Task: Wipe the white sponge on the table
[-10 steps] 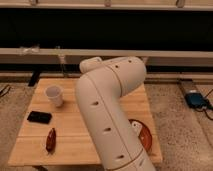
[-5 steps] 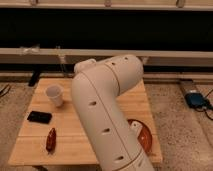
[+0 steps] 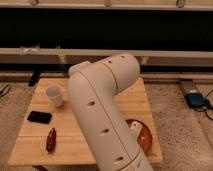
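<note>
**Camera view: holdings on and around the table**

1. White sponge: not visible from here. My arm (image 3: 102, 100) covers the middle of the table, so I cannot tell where the sponge lies or which way its long axis runs.
2. Gripper: hidden past my own arm. I cannot tell its state or whether it holds anything.
3. Table (image 3: 132, 102): light wood, with the planks running left to right.
4. Paper cup (image 3: 55, 95): white and upright at the far left. I cannot tell what is inside.
5. Phone (image 3: 39, 117): black, lying flat in front of the cup.
6. Red object (image 3: 50, 140): small, near the front left edge.
7. Dish (image 3: 145, 136): orange-red, at the front right, partly behind my arm.
8. Floor (image 3: 175, 125): speckled, with a blue object (image 3: 196, 99) on it to the right.
9. Rail (image 3: 165, 52): pale, running across a dark wall behind the table.
</note>
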`<action>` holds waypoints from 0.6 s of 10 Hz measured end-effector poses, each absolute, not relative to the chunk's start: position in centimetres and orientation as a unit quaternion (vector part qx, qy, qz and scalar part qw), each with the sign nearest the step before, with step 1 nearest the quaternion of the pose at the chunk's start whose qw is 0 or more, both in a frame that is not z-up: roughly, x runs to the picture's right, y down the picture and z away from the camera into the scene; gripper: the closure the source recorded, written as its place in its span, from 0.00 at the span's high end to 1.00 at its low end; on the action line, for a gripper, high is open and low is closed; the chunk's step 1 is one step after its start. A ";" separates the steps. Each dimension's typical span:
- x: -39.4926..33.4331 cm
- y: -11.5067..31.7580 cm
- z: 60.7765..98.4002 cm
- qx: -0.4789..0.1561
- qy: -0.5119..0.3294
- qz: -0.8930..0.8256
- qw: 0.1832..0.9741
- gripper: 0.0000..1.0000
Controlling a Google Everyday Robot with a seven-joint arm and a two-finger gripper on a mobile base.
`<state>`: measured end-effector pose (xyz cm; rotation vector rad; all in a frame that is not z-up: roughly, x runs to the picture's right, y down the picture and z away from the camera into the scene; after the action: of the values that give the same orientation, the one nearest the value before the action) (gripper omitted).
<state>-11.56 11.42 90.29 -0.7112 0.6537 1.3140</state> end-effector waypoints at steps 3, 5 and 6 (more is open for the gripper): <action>-9.8 12.3 89.9 -0.314 0.309 0.588 0.678 0.05; -7.4 12.4 89.9 -0.302 0.322 0.605 0.663 0.05; -6.3 12.3 90.1 -0.295 0.328 0.615 0.653 0.05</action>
<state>-6.27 12.26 90.08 -0.6704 0.7449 1.3954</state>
